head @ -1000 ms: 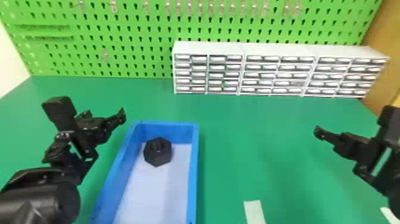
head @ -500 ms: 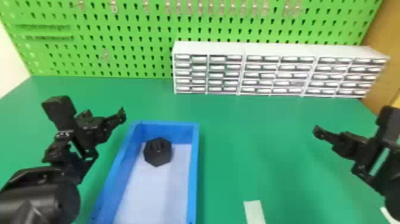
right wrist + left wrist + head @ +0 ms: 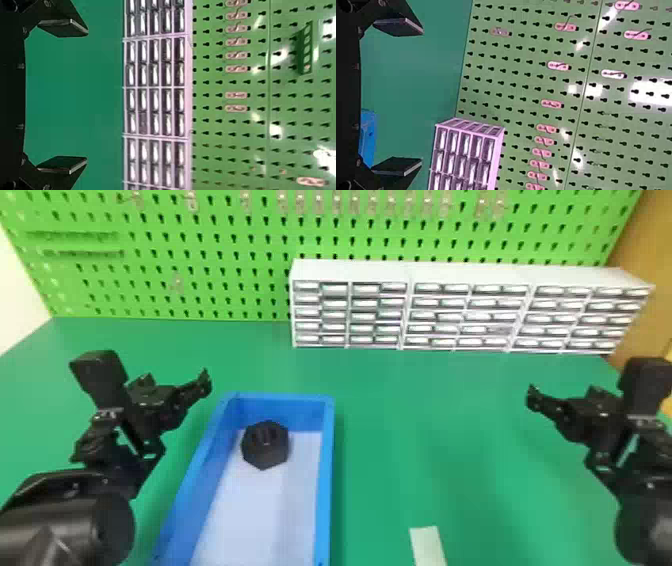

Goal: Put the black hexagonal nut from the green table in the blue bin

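Observation:
In the head view the black hexagonal nut (image 3: 265, 444) lies inside the blue bin (image 3: 325, 480), on its pale floor near the far end. My left gripper (image 3: 204, 382) is held left of the bin's far end, apart from it. Its fingers are wide open in the left wrist view, the gripper (image 3: 421, 97) holding nothing, and part of the blue bin (image 3: 368, 136) shows there. Over the right part of the green table (image 3: 430, 430), my right gripper (image 3: 534, 397) is well away from the bin. In the right wrist view this gripper (image 3: 86, 97) is open, with nothing between its fingers.
A white drawer cabinet (image 3: 350, 270) stands along the table's back edge, before a green pegboard (image 3: 215, 255) with hooks. A pale strip (image 3: 427, 545) lies on the table at the near edge, right of the bin.

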`<act>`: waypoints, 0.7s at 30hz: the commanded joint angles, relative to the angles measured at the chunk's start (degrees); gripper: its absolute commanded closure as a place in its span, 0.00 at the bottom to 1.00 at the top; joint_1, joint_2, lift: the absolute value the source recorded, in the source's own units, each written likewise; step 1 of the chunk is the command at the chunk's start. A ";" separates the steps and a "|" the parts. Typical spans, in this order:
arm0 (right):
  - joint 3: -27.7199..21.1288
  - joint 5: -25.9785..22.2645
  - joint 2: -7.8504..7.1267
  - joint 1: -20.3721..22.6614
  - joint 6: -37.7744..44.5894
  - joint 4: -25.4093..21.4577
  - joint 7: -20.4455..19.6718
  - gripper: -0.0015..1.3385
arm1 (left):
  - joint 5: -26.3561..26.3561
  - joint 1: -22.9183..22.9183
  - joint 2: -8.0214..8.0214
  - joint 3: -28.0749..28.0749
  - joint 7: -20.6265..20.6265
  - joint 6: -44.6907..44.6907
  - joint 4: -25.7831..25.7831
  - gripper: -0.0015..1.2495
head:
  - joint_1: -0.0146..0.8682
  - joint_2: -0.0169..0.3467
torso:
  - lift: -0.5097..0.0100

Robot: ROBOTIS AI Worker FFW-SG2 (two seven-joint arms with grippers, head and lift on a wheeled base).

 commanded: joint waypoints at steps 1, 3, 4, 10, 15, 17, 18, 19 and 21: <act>0.94 3.33 -0.30 0.20 -3.42 0.54 0.03 0.12 | 0.18 0.13 0.00 0.10 0.00 0.00 0.01 0.10 | 0.77 0.14 | 0.79; 0.59 2.71 -0.30 0.11 -3.51 1.16 -0.06 0.12 | 0.18 0.13 0.00 0.18 0.00 0.00 0.01 0.10 | 0.77 0.14 | 0.79; 0.15 2.45 -0.13 0.11 -3.51 1.51 -0.06 0.12 | 0.18 0.13 0.00 0.18 0.00 0.00 0.01 0.10 | 0.77 0.14 | 0.79; -1.52 -0.10 0.40 0.20 -3.51 3.44 0.03 0.12 | 0.36 0.22 0.00 0.36 0.00 0.00 0.01 0.10 | 0.77 0.14 | 0.79; -1.52 -2.38 0.05 0.46 -3.16 4.58 0.03 0.12 | 0.80 0.40 0.00 0.71 0.00 0.00 0.01 0.10 | 0.77 0.14 | 0.79; -1.43 -2.74 -0.13 0.46 -2.72 4.76 0.03 0.12 | 0.80 0.40 0.00 0.62 0.00 0.00 0.01 0.10 | 0.77 0.14 | 0.79; -1.43 -2.74 -0.21 0.46 -2.72 4.85 0.03 0.12 | 0.80 0.40 0.00 0.62 0.00 0.00 0.01 0.10 | 0.77 0.14 | 0.79; -1.26 -2.74 -0.30 0.46 -2.54 4.85 0.03 0.12 | 0.80 0.40 0.00 0.71 0.00 0.00 0.01 0.10 | 0.77 0.14 | 0.79; -1.08 -2.82 -0.48 0.37 -2.36 4.94 0.03 0.12 | 0.71 0.40 0.00 0.71 0.00 0.00 0.01 0.10 | 0.77 0.14 | 0.79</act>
